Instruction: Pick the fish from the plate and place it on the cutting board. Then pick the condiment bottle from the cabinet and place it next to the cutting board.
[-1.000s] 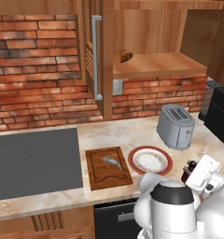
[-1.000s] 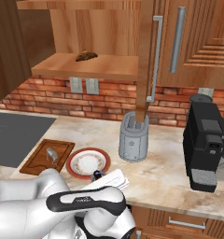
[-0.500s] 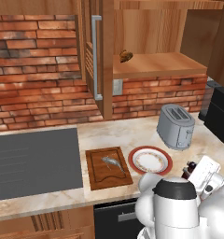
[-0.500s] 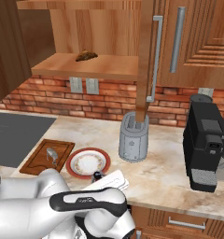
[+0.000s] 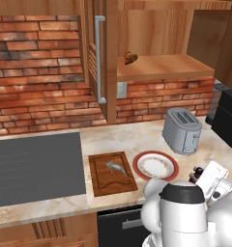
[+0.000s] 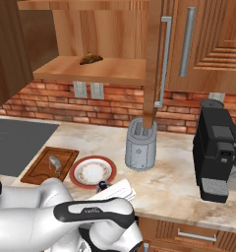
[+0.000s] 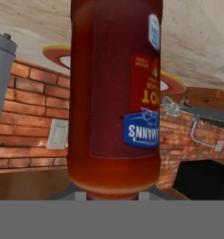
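Left base view: small silver-grey fish (image 5: 116,167) lies on the dark brown grooved wooden cutting board (image 5: 111,172). Round white plate with red-orange rim (image 5: 156,165) sits just beside the board, on the toaster side, nothing on it. Light-brown wooden wall cabinet (image 5: 167,66) stands open above the board; on its shelf, one small brown roundish lump (image 5: 130,58). Hand view: dark red-brown condiment bottle (image 7: 115,93) looms close, clamped in the gripper (image 7: 111,195), label upside down. Grey metal toaster (image 5: 182,130) stands beyond the plate.
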Robot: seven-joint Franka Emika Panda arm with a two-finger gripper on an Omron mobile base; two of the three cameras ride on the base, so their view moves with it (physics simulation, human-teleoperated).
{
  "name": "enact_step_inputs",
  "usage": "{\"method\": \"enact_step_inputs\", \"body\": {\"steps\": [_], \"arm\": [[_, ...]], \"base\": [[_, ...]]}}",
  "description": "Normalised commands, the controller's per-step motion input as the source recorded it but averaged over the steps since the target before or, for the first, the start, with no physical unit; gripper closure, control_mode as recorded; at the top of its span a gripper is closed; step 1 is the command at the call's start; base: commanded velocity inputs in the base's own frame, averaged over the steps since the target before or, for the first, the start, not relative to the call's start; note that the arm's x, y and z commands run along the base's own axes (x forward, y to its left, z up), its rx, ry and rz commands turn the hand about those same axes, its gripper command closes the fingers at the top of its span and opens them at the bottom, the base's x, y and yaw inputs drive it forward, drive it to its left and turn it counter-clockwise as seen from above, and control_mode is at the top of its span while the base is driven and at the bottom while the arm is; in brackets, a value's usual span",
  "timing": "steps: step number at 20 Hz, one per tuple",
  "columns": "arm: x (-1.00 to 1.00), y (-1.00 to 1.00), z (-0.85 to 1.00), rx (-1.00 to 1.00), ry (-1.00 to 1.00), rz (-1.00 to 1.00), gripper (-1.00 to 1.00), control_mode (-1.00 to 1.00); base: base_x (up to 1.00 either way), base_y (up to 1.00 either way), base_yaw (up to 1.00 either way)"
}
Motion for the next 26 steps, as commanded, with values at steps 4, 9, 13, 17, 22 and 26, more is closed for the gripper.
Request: {"method": "enact_step_inputs", "body": {"steps": [4,9,13,17,22,26], "arm": [[0.05,0.00,0.00,0.00,0.00,0.00,1.00,-1.00],[0.10,0.00,0.00,0.00,0.00,0.00,1.00,-1.00],[0.10,0.00,-0.02,0.00,0.00,0.00,1.00,-1.00],[0.06,0.00,-0.03,0.00,0.00,0.00,1.00,-1.00],[0.08,0.00,-0.03,0.00,0.00,0.00,1.00,-1.00],[0.12,0.00,-0.04,0.00,0.00,0.00,1.00,-1.00]], "base": [[0.00,0.00,0.00],[0.00,0.00,0.00],[0.00,0.00,0.00],[0.00,0.00,0.00],[0.00,0.00,0.00],[0.00,0.00,0.00]]}}
